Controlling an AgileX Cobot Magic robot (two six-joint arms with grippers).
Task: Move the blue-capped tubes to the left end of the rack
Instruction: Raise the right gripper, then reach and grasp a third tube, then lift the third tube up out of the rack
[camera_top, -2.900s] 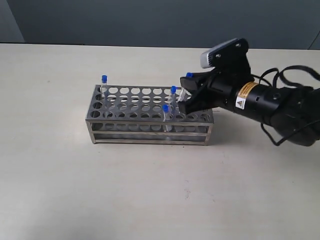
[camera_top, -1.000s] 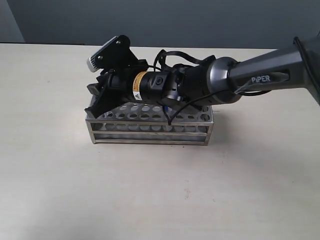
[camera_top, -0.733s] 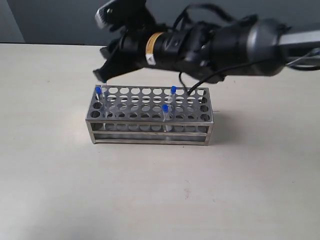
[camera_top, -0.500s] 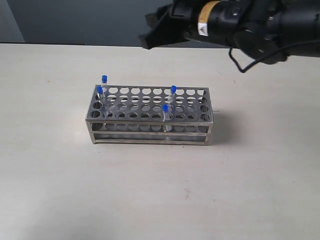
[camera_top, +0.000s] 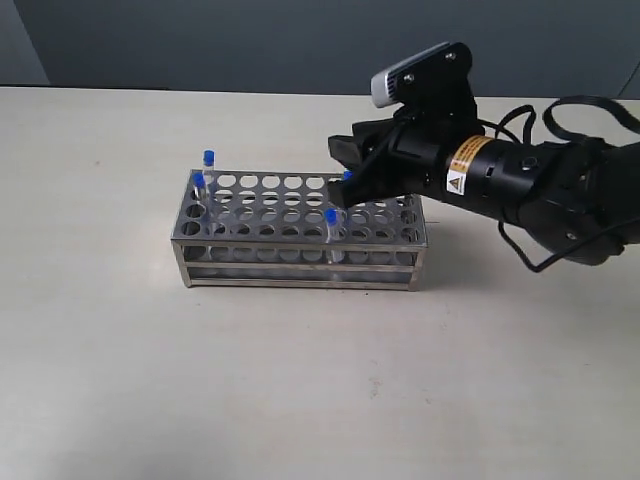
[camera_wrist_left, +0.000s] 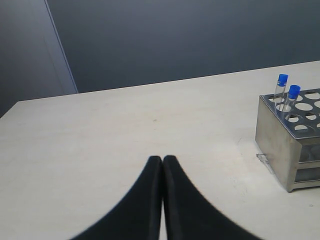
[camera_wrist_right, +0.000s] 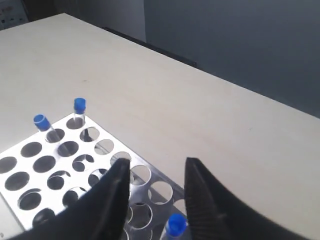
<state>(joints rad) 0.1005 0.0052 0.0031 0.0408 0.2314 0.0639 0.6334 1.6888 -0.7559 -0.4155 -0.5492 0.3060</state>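
Observation:
The steel rack (camera_top: 300, 270) stands mid-table. Two blue-capped tubes (camera_top: 209, 158) (camera_top: 198, 181) stand in its left end holes; the left wrist view shows this pair too (camera_wrist_left: 283, 80) (camera_wrist_left: 294, 92). A third tube (camera_top: 330, 216) stands in a front row toward the right. The fourth tube (camera_wrist_right: 176, 224) stands in a back row, its cap between the open fingers of my right gripper (camera_top: 342, 172) (camera_wrist_right: 156, 165), which hovers over the rack's top plate (camera_wrist_right: 31, 171) without touching the cap. My left gripper (camera_wrist_left: 162, 159) is shut on nothing, low over bare table off the rack's left end (camera_wrist_left: 272, 135).
The pale tabletop (camera_top: 300, 400) runs wide all round the rack. A dark wall (camera_top: 200, 40) stands behind the table's far edge. The right arm's black body and cables (camera_top: 540, 190) reach in from the right, over the rack's right end.
My right gripper left a tube in the rack's left end, rose, swung back right and came down open round the tube in the back row. The rack has not moved.

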